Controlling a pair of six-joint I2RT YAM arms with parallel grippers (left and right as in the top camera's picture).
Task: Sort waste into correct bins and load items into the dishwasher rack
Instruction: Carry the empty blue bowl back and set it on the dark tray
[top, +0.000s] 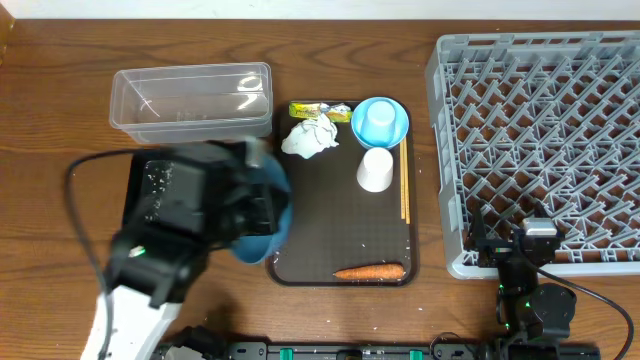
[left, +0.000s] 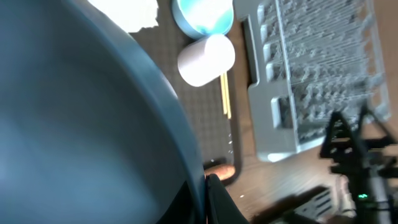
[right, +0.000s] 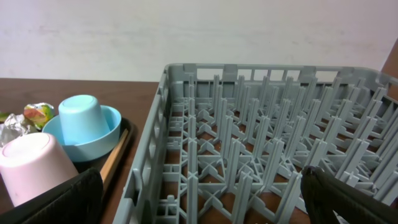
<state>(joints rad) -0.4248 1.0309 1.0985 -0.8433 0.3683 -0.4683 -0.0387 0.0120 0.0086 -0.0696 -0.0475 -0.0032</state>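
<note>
My left gripper (left: 205, 190) is shut on the rim of the large blue bowl (top: 268, 215), which it holds tilted over the left edge of the brown tray; the bowl fills the left part of the left wrist view (left: 74, 124). The black tray (top: 150, 185), speckled with rice, lies partly under my left arm. The clear tub (top: 190, 100) stands behind it. On the brown tray (top: 340, 235) are a wrapper (top: 320, 108), tissue (top: 312, 135), light-blue cup (top: 380, 122), white cup (top: 375, 168), chopsticks (top: 405, 180) and carrot (top: 370, 271). My right gripper (right: 199, 186) is open at the front left corner of the grey rack (top: 545, 130).
The rack (right: 249, 143) holds nothing that I can see. The light-blue cup (right: 84, 118) sits upside down in a shallow blue dish (right: 112, 130). My right arm's base is at the table's front edge, below the rack.
</note>
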